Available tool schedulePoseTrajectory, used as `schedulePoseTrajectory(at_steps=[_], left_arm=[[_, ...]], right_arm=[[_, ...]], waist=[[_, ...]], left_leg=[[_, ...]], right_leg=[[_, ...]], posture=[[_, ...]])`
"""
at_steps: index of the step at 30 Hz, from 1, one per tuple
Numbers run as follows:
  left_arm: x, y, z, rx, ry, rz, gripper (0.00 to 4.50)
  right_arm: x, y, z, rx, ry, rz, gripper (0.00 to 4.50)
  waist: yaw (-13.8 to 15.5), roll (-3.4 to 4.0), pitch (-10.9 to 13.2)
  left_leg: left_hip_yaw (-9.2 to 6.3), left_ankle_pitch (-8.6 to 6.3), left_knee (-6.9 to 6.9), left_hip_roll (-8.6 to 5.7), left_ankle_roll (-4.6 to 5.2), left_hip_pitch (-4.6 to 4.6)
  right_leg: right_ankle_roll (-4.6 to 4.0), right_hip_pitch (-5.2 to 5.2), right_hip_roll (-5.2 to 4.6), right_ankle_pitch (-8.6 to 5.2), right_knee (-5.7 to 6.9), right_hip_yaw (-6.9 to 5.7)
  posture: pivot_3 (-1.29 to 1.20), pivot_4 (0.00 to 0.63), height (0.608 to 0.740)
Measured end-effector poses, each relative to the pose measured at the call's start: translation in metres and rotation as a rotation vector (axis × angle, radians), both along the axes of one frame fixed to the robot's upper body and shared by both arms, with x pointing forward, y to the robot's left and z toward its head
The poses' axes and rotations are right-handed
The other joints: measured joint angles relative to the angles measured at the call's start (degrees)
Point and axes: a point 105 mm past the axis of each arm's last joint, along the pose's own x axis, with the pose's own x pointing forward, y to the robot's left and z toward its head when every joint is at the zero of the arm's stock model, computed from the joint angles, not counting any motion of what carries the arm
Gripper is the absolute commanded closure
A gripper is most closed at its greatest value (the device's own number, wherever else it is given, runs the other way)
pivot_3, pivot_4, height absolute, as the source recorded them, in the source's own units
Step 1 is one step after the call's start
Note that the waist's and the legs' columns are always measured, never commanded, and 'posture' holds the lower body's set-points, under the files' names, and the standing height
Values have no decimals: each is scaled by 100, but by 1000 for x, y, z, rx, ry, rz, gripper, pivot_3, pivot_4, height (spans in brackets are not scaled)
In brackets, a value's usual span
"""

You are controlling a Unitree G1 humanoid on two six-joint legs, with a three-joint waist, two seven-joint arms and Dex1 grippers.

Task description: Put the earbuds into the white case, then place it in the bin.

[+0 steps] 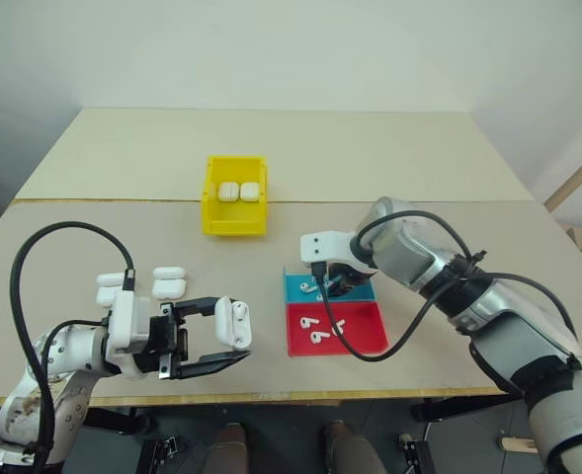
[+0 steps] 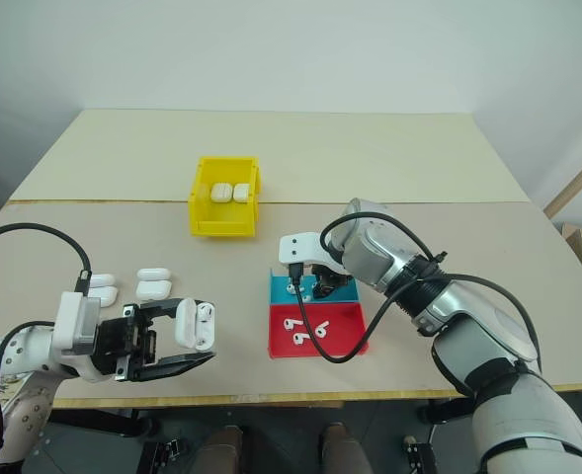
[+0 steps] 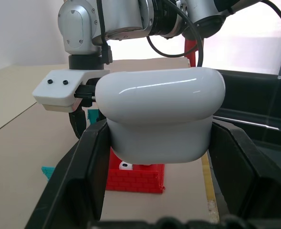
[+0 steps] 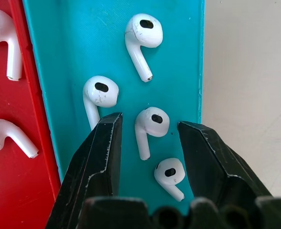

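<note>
Two cases already in yellow bin (image 1: 235, 209), far centre of tabletop (image 1: 468, 178). L end effector (image 1: 233, 339) clamped on open white case (image 1: 235, 322), held near left, lid up, waiting. R end effector (image 4: 150, 138) jaws apart, straddling earbud (image 4: 150, 126) in blue half of tray (image 1: 298, 288); not gripped yet. Left: load buds, shut lid, bin it. Spare cases (image 1: 168, 282) wait at left.

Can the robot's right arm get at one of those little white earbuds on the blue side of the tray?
Probably yes. The right tool hangs open just above the blue half of the tray, its fingers on either side of one earbud. Nothing lies between them, though neighbouring earbuds sit close.
</note>
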Motion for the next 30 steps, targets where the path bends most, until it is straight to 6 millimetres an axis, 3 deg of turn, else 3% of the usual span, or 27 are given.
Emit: schedulePoseTrajectory(at_steps=[5, 8, 30], left_arm=[[-1, 1, -4, 8, 12, 14, 1700], [-1, 0, -3, 8, 8, 14, 1700], [-2, -1, -2, 10, 5, 12, 1700]], right_arm=[[1, 0, 0, -4, -7, 8, 2263], [1, 0, 0, -5, -7, 12, 2851], [3, -2, 0, -6, -26, 31, 2851]], waist=[[2, 0, 0], [3, 0, 0], [2, 0, 0]], left_leg=[[0, 0, 0, 0, 0, 1], [0, 0, 0, 0, 0, 4], [0, 0, 0, 0, 0, 5]], right_leg=[[0, 1, 0, 0, 0, 0], [0, 5, 0, 0, 1, 0], [-1, 5, 0, 0, 1, 0]], posture=[[0, 150, 740], [0, 150, 740], [0, 150, 740]])
